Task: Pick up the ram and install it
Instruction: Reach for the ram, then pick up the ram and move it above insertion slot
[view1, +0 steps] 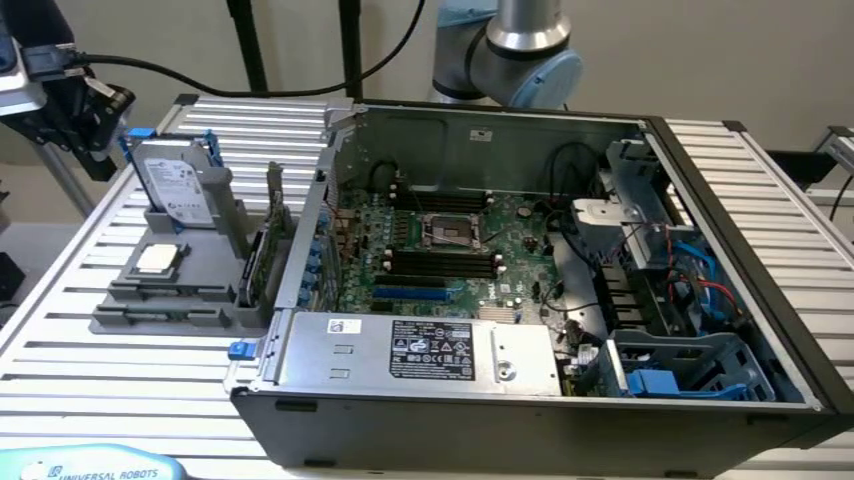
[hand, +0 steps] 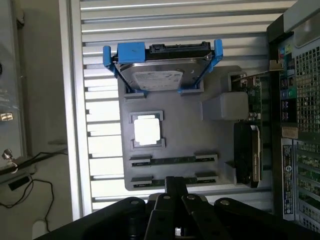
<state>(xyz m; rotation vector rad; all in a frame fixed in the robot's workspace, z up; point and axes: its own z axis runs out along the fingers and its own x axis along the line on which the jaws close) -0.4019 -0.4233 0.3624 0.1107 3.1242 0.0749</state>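
Gripper (hand: 176, 182) jaws shut, holding nothing, hanging above grey holder (hand: 200, 135), ram (hand: 172, 161) edge-on in its slot, just beyond the tip, untouched

"UNIVERSAL ROBOTS" stands in dark letters on the pale blue cover (view1: 83, 466) at the lower edge, on the exterior view's left; the black label (view1: 431, 350) on the silver power supply (view1: 523, 362) carries white print and marks too small to read; the white sticker (hand: 158, 80) on the hard drive (hand: 150, 64) is just as unreadable.
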